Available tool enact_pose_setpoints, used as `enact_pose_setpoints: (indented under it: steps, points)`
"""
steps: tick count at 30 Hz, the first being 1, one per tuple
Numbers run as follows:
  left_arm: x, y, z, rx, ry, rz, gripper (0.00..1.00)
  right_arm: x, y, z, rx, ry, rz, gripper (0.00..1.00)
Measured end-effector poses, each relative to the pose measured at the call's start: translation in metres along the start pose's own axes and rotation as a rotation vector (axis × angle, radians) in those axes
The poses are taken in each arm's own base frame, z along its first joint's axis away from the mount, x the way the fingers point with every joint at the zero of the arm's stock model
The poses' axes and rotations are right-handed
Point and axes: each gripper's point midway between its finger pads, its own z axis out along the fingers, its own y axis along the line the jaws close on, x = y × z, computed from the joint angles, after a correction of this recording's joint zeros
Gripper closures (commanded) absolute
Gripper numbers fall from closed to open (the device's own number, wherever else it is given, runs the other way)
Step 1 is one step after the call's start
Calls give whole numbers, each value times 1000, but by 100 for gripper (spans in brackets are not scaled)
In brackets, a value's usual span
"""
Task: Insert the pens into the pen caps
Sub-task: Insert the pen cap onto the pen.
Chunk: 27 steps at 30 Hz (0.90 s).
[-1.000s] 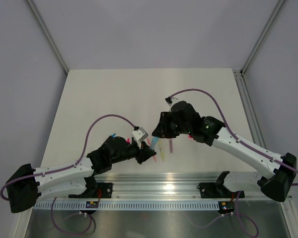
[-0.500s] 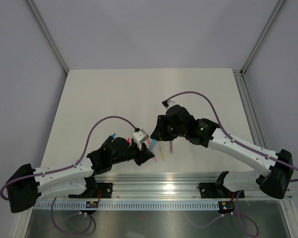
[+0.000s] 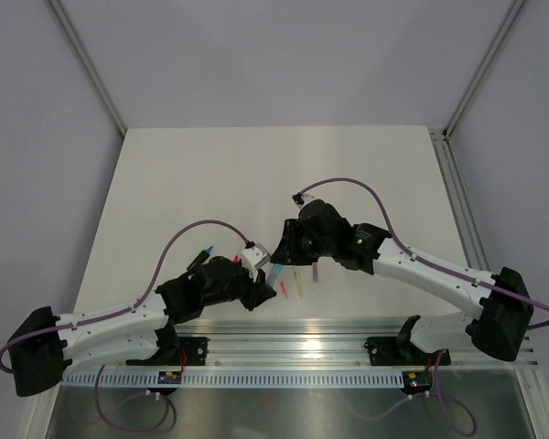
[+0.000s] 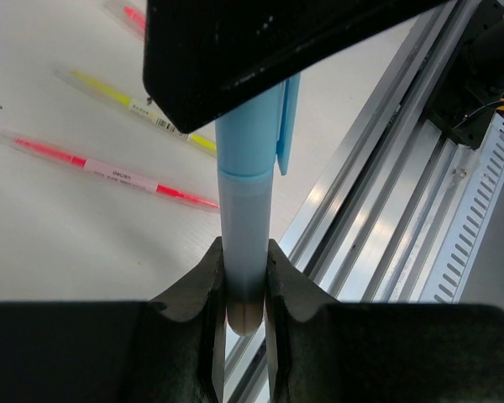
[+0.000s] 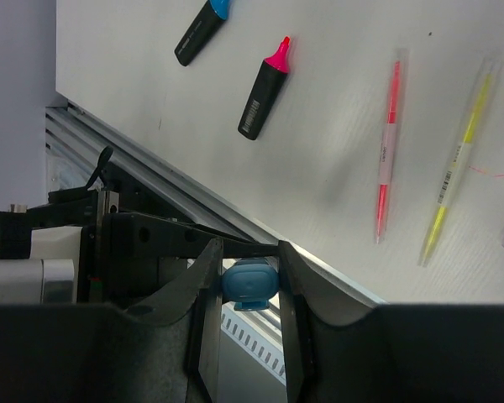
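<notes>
Left gripper point(image 4: 243, 277) is clamped on the pale-blue pen point(image 4: 243, 222), bottom centre of left wrist view. Right gripper point(image 5: 248, 273) is clamped on the light-blue cap point(image 5: 249, 285). Both are held coaxial above the table point(image 3: 210, 183), lower centre of top view, so the cap seats on the barrel. Seating judged approx. complete. Pink stick point(image 5: 387, 151), yellow stick point(image 5: 454, 164) and pink-tipped black marker point(image 5: 263, 84) lie on the table, off-axis. No obstruction.

Robot lab / test cell. Plain white table point(image 3: 210, 174) boxed in by bare pale-grey panels point(image 3: 274, 55) w/ aluminium struts point(image 3: 87, 66) at the far corners. Aluminium rail point(image 3: 293, 340) along near edge, L arm point(image 3: 101, 320) & R arm point(image 3: 430, 270) bolted to it. Purple cables point(image 3: 206, 223) loop off both arms; slotted cable duct point(image 3: 284, 377) w/ small circuit boards point(image 3: 169, 375) sits nearer than the rail.
</notes>
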Motion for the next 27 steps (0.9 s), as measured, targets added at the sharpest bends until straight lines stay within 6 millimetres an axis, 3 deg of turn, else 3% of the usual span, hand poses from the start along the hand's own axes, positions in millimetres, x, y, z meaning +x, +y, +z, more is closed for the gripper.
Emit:
enact_pose_setpoints:
  steps: [12,27]
  points:
    - [-3,0,-12,-15,4,0,100,2,11,0,-36,-25,5,95]
    - [8,4,-23,-74,159,-7,100,11,17,15,-29,-177,33,100]
